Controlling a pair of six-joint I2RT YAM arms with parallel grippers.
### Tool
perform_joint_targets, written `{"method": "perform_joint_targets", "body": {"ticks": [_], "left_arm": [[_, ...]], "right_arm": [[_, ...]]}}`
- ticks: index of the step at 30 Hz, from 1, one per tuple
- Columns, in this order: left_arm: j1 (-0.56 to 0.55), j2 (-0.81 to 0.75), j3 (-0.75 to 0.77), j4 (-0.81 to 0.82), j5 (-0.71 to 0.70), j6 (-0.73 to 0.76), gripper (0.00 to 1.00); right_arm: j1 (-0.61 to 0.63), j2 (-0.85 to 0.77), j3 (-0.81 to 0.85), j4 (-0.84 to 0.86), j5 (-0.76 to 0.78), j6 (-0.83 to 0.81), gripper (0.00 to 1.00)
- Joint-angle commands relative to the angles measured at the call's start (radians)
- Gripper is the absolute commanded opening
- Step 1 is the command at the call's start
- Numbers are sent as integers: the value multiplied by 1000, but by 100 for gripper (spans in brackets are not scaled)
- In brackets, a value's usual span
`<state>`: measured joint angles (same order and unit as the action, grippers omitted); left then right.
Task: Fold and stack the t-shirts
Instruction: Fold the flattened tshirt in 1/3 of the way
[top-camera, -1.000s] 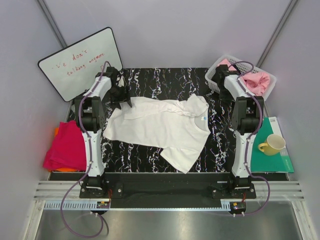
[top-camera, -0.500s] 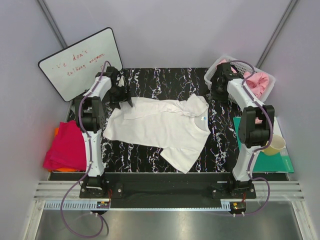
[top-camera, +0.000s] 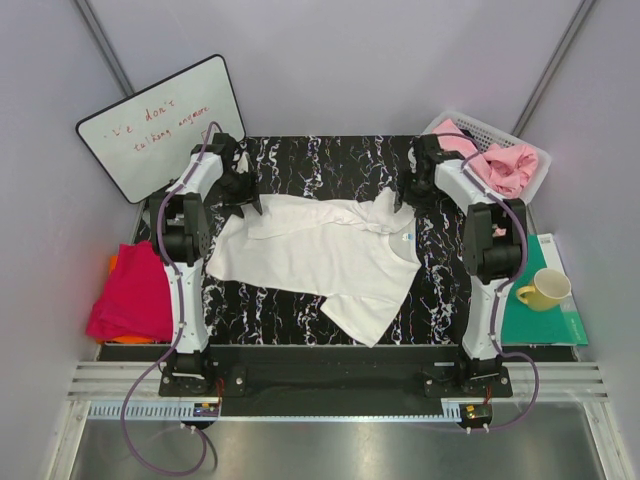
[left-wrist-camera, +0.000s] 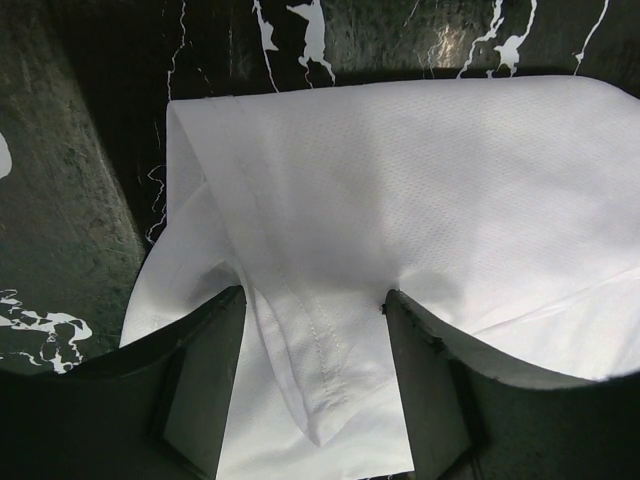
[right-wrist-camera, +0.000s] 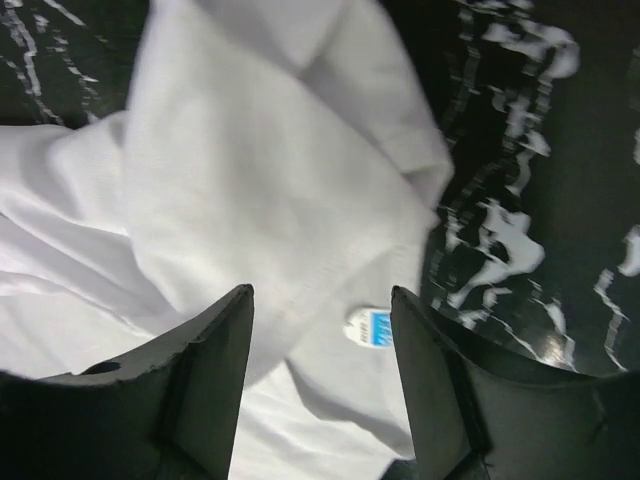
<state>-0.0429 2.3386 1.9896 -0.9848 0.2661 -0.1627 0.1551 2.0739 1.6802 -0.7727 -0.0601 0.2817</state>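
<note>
A: Left end effector (left-wrist-camera: 315, 335) spread, straddling a folded edge of the white collared cloth t-shirt (top-camera: 320, 255), which lies flat mid-bench (top-camera: 330, 160). Right end effector (right-wrist-camera: 320, 325) spread over the collar.

B: Seat both deep before you close, then lift evenly.

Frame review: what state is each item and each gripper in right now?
white t-shirt: partly folded, lying on the table, collar bunched.
left gripper: open, straddling a folded-over shirt corner.
right gripper: open, over the collar.
pink t-shirts: crumpled in the basket.
magenta-red t-shirt: folded, lying on the orange one.
mug: upright on the teal mat.
</note>
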Motion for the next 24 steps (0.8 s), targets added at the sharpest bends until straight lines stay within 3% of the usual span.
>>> {"method": "perform_joint_targets", "body": {"ticks": [1, 9, 12, 13, 15, 16, 18, 19, 22, 24], "left_arm": [[0, -59, 29, 17, 19, 3, 62], [0, -55, 28, 18, 18, 0, 61], [0, -47, 31, 18, 13, -1, 50], [0, -44, 35, 17, 13, -1, 37], [0, -32, 38, 17, 9, -3, 27], [0, -21, 47, 17, 5, -3, 16], [0, -13, 54, 17, 2, -5, 3], [1, -10, 57, 17, -1, -6, 0], [5, -10, 70, 17, -22, -8, 0], [9, -13, 78, 17, -47, -12, 0]], "right_arm": [[84, 81, 122, 24, -38, -9, 65], [113, 230, 305, -8, -21, -25, 65], [115, 256, 328, -20, 5, -41, 64], [116, 270, 334, -22, 17, -44, 63], [116, 282, 342, -25, 22, -55, 62], [116, 297, 355, -27, 23, -56, 55], [116, 316, 365, -36, 20, -61, 39], [116, 318, 374, -42, 20, -61, 21], [118, 315, 368, -46, 16, -58, 2], [118, 298, 357, -50, 17, -58, 0]]}}
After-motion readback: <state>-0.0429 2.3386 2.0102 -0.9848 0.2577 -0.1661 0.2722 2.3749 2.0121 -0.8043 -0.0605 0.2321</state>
